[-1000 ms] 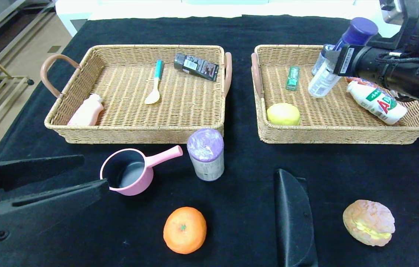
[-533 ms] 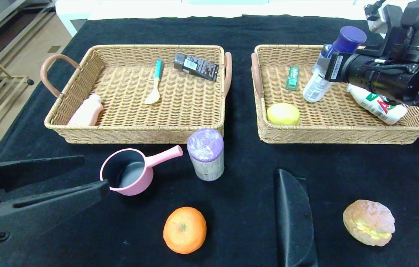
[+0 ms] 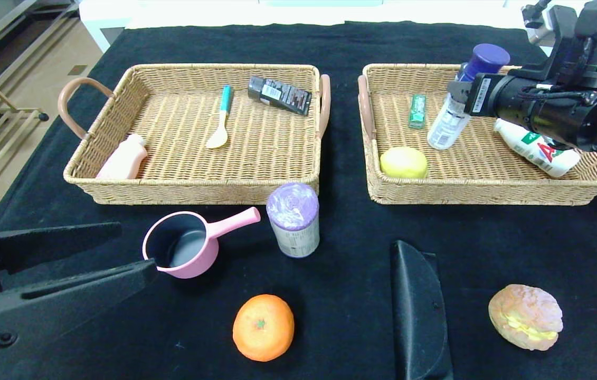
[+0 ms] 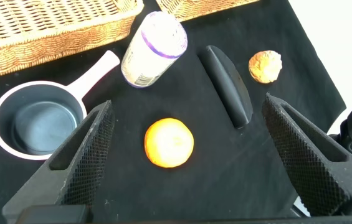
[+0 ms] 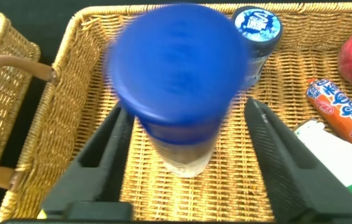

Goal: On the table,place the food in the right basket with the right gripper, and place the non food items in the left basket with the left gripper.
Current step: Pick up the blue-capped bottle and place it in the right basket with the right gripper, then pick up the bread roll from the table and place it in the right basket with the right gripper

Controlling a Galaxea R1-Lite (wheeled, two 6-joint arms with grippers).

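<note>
The blue-capped bottle leans in the right basket with its base on the wicker floor. My right gripper is open, with its fingers on either side of the bottle and apart from it. My left gripper is open and empty at the near left, beside the pink saucepan. On the black cloth lie the orange, the bun, the pink saucepan, the purple-lidded canister and the black pouch. The left basket stands at the back left.
The right basket also holds a lemon, a green pack, a white drink bottle, a second capped bottle and a sausage. The left basket holds a pink bottle, a teal spoon and a dark box.
My right gripper has lowered the bottle to the left into the right basket, where its base now rests, and the fingers now stand apart from it. The left arm has not moved.
</note>
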